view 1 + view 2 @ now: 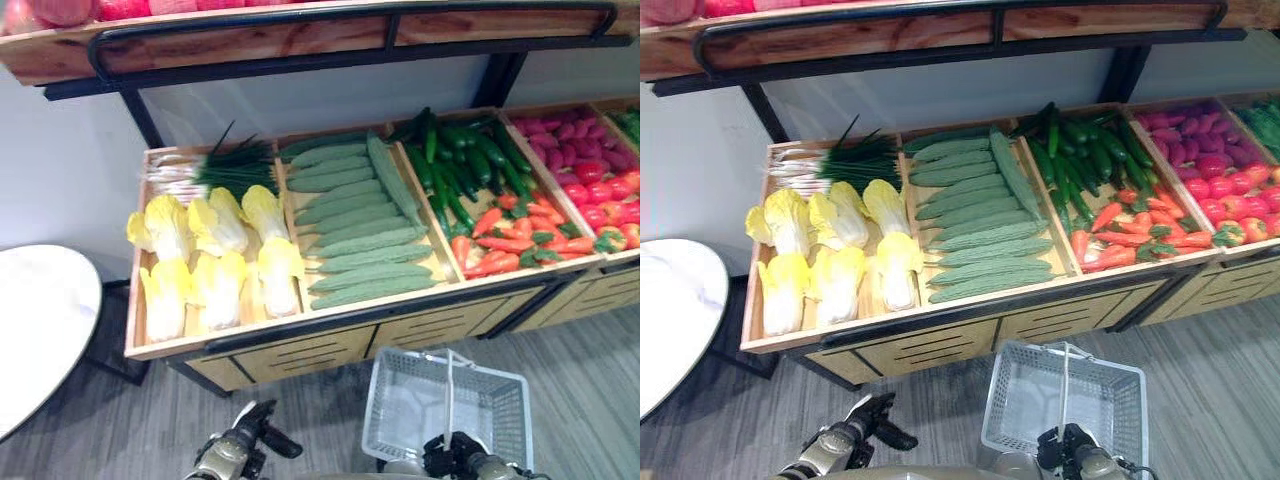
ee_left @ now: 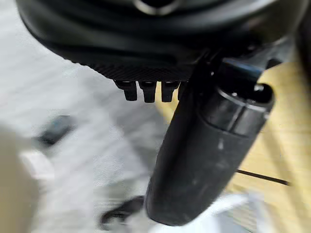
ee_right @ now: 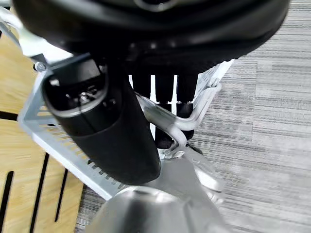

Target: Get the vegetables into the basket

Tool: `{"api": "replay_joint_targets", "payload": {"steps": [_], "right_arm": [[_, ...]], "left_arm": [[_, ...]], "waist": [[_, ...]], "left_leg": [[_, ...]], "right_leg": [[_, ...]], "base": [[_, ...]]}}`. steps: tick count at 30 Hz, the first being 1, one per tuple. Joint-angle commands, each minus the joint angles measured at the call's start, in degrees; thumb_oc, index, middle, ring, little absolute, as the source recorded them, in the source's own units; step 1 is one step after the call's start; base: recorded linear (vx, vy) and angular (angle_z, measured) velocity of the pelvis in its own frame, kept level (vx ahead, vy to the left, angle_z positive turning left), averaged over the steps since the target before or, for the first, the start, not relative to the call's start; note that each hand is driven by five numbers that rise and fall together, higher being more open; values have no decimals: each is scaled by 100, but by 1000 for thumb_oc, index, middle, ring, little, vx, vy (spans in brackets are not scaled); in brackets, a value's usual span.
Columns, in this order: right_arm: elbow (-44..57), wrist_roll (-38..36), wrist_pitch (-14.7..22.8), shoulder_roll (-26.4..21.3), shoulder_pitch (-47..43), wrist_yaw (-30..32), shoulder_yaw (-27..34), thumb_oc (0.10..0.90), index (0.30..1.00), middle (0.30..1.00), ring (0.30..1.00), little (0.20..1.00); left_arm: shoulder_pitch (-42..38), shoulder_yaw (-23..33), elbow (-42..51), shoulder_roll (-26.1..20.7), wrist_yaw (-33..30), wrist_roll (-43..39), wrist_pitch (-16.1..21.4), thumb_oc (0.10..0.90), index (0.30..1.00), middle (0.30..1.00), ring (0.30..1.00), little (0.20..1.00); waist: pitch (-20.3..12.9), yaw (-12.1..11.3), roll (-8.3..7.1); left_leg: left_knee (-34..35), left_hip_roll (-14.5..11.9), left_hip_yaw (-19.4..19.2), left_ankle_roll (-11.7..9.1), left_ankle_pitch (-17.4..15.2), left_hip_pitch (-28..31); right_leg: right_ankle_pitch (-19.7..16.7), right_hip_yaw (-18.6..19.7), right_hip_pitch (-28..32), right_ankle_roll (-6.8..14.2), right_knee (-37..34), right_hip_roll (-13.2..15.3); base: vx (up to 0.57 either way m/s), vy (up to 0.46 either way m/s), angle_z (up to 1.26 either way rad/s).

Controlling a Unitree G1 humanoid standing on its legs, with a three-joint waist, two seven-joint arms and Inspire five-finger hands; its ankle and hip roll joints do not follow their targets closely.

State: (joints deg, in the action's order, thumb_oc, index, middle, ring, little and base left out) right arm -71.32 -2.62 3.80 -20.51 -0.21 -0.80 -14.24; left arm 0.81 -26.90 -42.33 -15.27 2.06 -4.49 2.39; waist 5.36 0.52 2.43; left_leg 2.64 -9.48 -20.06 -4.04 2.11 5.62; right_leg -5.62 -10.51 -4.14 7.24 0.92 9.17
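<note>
A wooden display stand (image 1: pixel 300 345) holds the vegetables: yellow cabbages (image 1: pixel 215 260), green onions (image 1: pixel 215 170), pale green gourds (image 1: pixel 350 225), dark cucumbers (image 1: pixel 460 160) and red peppers (image 1: pixel 510 238). In front of the stand hangs a white wire basket (image 1: pixel 395 400), empty, just above the floor. My right hand (image 1: pixel 455 455) is above it, with its fingers (image 3: pixel 165 111) curled round the basket's wire handle (image 3: pixel 197 116). My left hand (image 1: pixel 250 435) is low at the left of the basket, holding nothing, with its fingers (image 2: pixel 148 91) straight and its thumb (image 2: pixel 204 160) standing out.
A bin of red and purple produce (image 1: pixel 595 165) fills the stand's right end. An upper shelf (image 1: pixel 300 45) with a black rail overhangs the bins. A white round table (image 1: pixel 40 320) stands at the left. Grey striped floor (image 1: pixel 580 400) lies before the stand.
</note>
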Motion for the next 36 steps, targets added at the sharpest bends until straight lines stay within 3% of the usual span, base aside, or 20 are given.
{"api": "replay_joint_targets", "payload": {"steps": [1,8,10,20,26,36], "right_arm": [[-149,52,136,-110,3,33,80,400,300,300,300,300],[-259,113,123,-160,105,-62,340,400,300,300,300,300],[-321,134,129,-152,110,-122,411,400,300,300,300,300],[-253,179,147,3,114,-171,214,400,300,300,300,300],[-163,153,142,46,181,-187,121,400,300,300,300,300],[-374,30,93,171,230,-143,154,400,300,300,300,300]], "left_arm": [[-92,398,1305,-630,407,-121,335,900,1000,1000,1000,1000],[491,804,3031,-1266,796,-179,263,900,1000,1000,1000,1000],[841,1161,4078,-1521,967,-482,291,900,1000,1000,1000,1000],[780,1934,5497,-1597,570,-922,561,900,1000,1000,1000,1000],[336,2307,5623,-1535,90,-686,723,900,1000,1000,1000,1000],[-859,2403,3759,-1418,-859,237,555,900,1000,1000,1000,1000]], "waist": [[278,-77,-399],[287,-191,-350],[278,-248,-319],[148,-253,-318],[5,-199,-349],[-213,126,-373]], "left_leg": [[118,90,194,-292,368,-119],[129,86,329,-328,379,-151],[140,88,355,-330,368,-147],[179,128,349,-314,265,6],[206,160,344,-296,198,129],[236,163,120,-306,153,289]], "right_leg": [[232,147,562,270,-31,136],[235,6,640,279,-122,139],[236,-15,675,278,-170,140],[250,1,779,263,-165,159],[258,32,843,257,-155,164],[215,229,840,264,-166,139]], "base": [[-21,-42,27],[-1,-29,16],[2,-17,6],[5,-1,3],[0,0,0],[2,1,-7]]}}
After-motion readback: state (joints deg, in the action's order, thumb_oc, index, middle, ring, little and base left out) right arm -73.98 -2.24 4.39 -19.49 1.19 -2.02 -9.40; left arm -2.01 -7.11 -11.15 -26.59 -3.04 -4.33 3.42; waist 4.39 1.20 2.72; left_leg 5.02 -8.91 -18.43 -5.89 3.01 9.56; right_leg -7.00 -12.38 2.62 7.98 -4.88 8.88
